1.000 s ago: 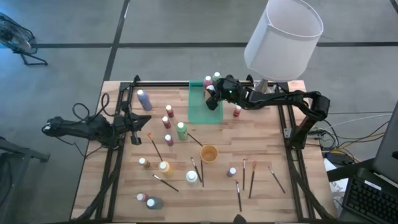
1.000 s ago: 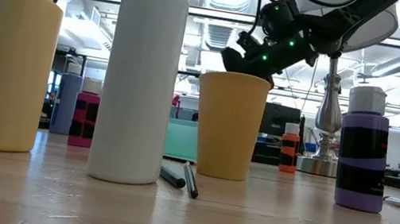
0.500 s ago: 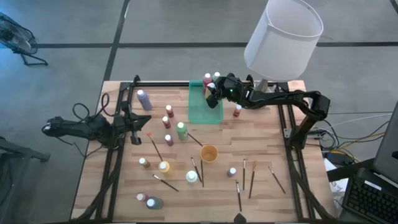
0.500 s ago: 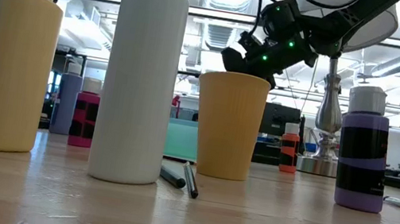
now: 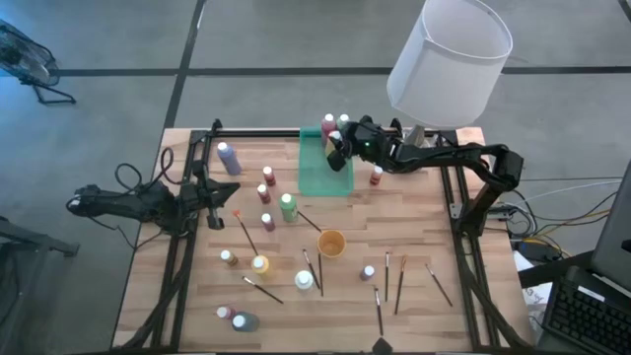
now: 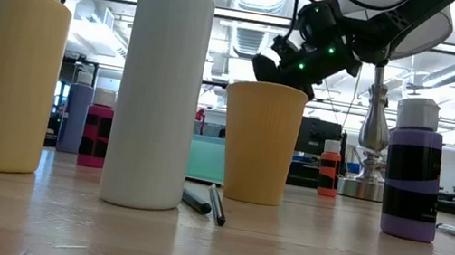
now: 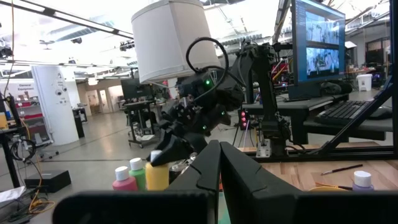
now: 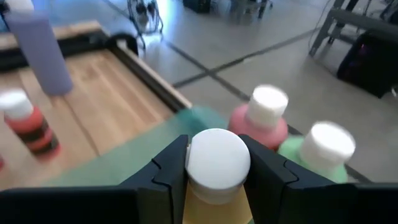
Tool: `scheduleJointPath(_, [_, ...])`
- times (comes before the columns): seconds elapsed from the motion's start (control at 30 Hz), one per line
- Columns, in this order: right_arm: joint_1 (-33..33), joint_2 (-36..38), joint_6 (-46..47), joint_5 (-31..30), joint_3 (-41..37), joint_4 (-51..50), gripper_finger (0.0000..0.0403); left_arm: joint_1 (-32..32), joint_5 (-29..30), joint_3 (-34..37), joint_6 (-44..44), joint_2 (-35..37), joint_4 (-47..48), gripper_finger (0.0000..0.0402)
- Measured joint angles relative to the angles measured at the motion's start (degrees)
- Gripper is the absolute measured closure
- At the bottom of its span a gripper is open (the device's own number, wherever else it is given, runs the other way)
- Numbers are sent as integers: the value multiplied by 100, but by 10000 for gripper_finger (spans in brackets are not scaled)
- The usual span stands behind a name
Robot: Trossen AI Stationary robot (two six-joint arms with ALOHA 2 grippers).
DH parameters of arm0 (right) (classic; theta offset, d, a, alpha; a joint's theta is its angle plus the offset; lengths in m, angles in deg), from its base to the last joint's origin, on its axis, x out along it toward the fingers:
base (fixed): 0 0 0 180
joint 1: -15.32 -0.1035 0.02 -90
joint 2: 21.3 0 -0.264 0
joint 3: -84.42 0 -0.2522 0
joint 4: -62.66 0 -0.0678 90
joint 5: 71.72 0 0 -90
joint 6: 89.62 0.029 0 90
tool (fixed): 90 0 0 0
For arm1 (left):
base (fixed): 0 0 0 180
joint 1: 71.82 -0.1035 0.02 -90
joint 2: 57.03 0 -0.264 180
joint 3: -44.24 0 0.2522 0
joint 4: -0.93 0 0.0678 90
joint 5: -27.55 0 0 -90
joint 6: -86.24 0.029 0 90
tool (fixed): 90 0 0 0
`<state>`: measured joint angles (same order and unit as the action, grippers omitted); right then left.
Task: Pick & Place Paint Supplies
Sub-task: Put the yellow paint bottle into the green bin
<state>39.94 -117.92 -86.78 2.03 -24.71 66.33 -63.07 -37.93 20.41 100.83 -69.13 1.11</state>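
While no label is readable, the right claw (image 8: 217,171) clamps a yellow bottle (image 7: 157,173) above the green tray (image 5: 320,173).

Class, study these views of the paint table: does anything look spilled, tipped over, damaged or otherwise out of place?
Nothing looks spilled or damaged. The bottles near the table's front left stand upright like the others. Brushes lie scattered at different angles. The right hand holds a yellow bottle over the green tray.
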Motion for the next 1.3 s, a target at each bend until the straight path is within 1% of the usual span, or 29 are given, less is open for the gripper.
scheduleJointPath(0.1, [31,0,-3,-25,-5,-378,289,0,-1,0,0,0,0,385])
scheduleJointPath(0.2, [92,0,-1,-46,-9,-526,290,0,1,0,0,1,-1,385])
scheduleJointPath(0.53, [325,0,193,-10,-17,-625,290,0,1,0,0,0,-1,385])
scheduleJointPath(0.7, [459,0,587,96,-22,-629,281,0,0,0,0,0,-2,385])
scheduleJointPath(0.83, [601,0,828,200,-22,-636,286,0,1,0,0,0,-1,385])
scheduleJointPath(0.97, [686,0,832,308,-22,-635,290,0,-1,0,0,0,-1,385])
scheduleJointPath(1.17, [708,0,787,342,-22,-640,273,0,1,0,0,0,-2,385])
scheduleJointPath(1.3, [708,0,788,339,-22,-651,276,0,1,0,0,1,-2,385])
